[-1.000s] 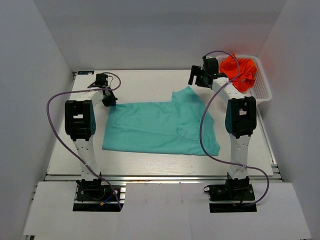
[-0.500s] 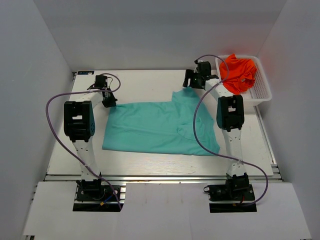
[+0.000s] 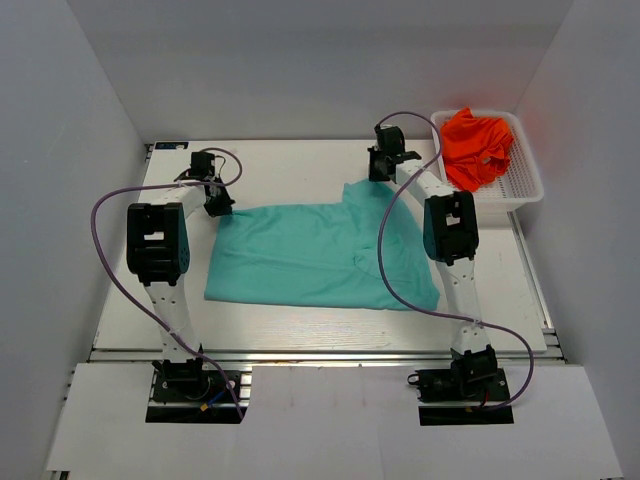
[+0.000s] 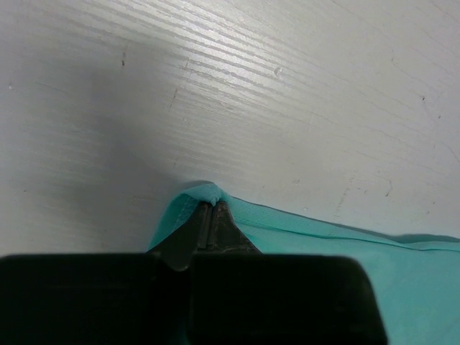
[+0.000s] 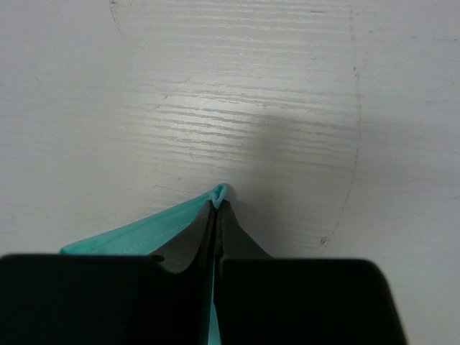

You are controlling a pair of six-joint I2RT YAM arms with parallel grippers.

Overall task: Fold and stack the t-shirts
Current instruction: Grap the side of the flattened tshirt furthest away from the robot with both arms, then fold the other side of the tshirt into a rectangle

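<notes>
White wood-grain table (image 3: 300,165), boxed in by plain pale walls (image 3: 90,110), carries the whole job. Between the two sets of jaws the teal t-shirt (image 3: 320,255) lies spread nearly flat, its bulk on the near side of both, back toward the arm bases. The left gripper (image 4: 210,215) is closed tight on the shirt's far left corner. A small peak of cloth stands up just past its tips, with bare tabletop beyond. The right gripper (image 5: 217,207) is likewise pinched together, on the tip of the flap at the far right. A sliver of teal shows at the very end of the jaws, and the fabric trails away behind them and to their left in the wrist view. Off to the right of the right jaws, and well apart from the left ones, the orange t-shirt (image 3: 475,145) sits crumpled in a white perforated basket (image 3: 525,185). From the way it drapes and wrinkles, the teal cloth looks light, thin and limp. It would likely sag between the two holds and drag on the table rather than move as a sheet. Corners and hems are sound places to grip, since the fabric is doubled there. Even so, such shallow pinches could slip under a hard pull, so both corners probably need to travel together and low.
</notes>
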